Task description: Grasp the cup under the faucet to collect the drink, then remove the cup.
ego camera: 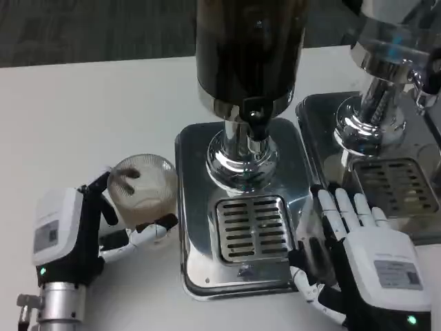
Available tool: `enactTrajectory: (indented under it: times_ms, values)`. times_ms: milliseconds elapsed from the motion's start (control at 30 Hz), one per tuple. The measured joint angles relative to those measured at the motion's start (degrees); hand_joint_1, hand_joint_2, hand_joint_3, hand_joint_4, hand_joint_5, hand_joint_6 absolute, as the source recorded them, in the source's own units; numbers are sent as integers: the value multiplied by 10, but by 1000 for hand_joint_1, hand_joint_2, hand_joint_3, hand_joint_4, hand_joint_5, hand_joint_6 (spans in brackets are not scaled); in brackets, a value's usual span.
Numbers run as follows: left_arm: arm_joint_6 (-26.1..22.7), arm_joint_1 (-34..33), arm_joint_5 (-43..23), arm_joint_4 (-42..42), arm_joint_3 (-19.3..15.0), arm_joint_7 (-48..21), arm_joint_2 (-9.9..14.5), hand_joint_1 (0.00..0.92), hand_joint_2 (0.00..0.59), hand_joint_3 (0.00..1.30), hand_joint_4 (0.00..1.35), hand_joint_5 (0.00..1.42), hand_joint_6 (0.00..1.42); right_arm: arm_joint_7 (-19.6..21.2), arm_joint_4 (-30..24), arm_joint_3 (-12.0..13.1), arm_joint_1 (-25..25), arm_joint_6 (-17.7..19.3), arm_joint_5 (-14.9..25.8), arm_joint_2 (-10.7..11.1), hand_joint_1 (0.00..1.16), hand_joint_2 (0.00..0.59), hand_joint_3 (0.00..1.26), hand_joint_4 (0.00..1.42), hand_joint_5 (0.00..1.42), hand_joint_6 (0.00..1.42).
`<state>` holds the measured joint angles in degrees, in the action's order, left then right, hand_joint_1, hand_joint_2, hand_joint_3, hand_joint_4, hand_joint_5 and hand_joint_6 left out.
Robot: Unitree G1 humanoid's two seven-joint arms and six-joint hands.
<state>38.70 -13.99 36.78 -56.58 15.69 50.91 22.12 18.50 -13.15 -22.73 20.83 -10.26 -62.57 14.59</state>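
A clear ribbed plastic cup (pixel 146 186) stands just left of the dispenser's steel base (pixel 196 207), gripped by my left hand (pixel 83 231), whose fingers wrap its near and left side. The faucet (pixel 253 118) hangs under the dark drink tank (pixel 249 48), above the slotted drip grate (pixel 252 229). Nothing stands on the grate. My right hand (pixel 365 252) lies at the base's right edge with its fingers stretched out flat and apart, holding nothing.
A second chrome dispenser (pixel 386 89) with its own drip tray (pixel 396 183) stands close on the right, just beyond my right hand. White table (pixel 89 117) stretches to the left and behind the cup.
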Motion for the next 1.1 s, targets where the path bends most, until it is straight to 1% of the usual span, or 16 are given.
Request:
enactTrajectory:
  times_ms: [233, 333, 400, 433, 567, 800, 867, 967, 1100]
  values:
    - [2, 4, 0, 36, 0, 8, 2, 544, 52, 551, 716, 962, 1250, 0, 4, 0, -3, 0, 0, 0, 353, 425, 44, 0, 0, 48]
    - [15, 4, -1, 57, 0, 3, 6, 541, 50, 550, 708, 962, 1237, 1, 5, 0, -3, 0, 0, -1, 353, 425, 44, 0, 0, 44]
    - [25, 4, -1, 70, 0, -7, 7, 539, 49, 550, 707, 962, 1233, 3, 8, 0, -4, 0, 0, -3, 354, 425, 44, 0, 0, 11]
    - [28, 4, -1, 76, 2, -12, 7, 539, 49, 550, 707, 962, 1233, 6, 10, -1, -3, 0, -2, -4, 357, 435, 44, 0, 0, 5]
    - [35, 4, 3, 90, 11, -22, 5, 537, 49, 550, 707, 962, 1233, 23, 11, -1, -3, -5, -9, -10, 360, 439, 44, 0, 0, 3]
    - [44, 0, 22, 84, 30, -42, 0, 537, 49, 554, 707, 962, 1232, 35, 13, 0, -2, -14, -9, -19, 363, 440, 44, 0, 0, 2]
    - [45, -13, 25, 67, 36, -56, -6, 536, 49, 561, 715, 962, 1232, 37, 14, 0, -1, -17, -9, -25, 364, 440, 44, 0, 0, 2]
    - [47, -26, 25, 54, 39, -61, -11, 536, 48, 575, 722, 962, 1247, 42, 15, 0, 0, -18, -9, -26, 364, 440, 44, 0, 0, 2]
    - [56, -50, 23, 20, 43, -67, -25, 536, 48, 578, 733, 972, 1249, 53, 15, 5, 1, -21, -6, -34, 365, 440, 44, 0, 0, 2]
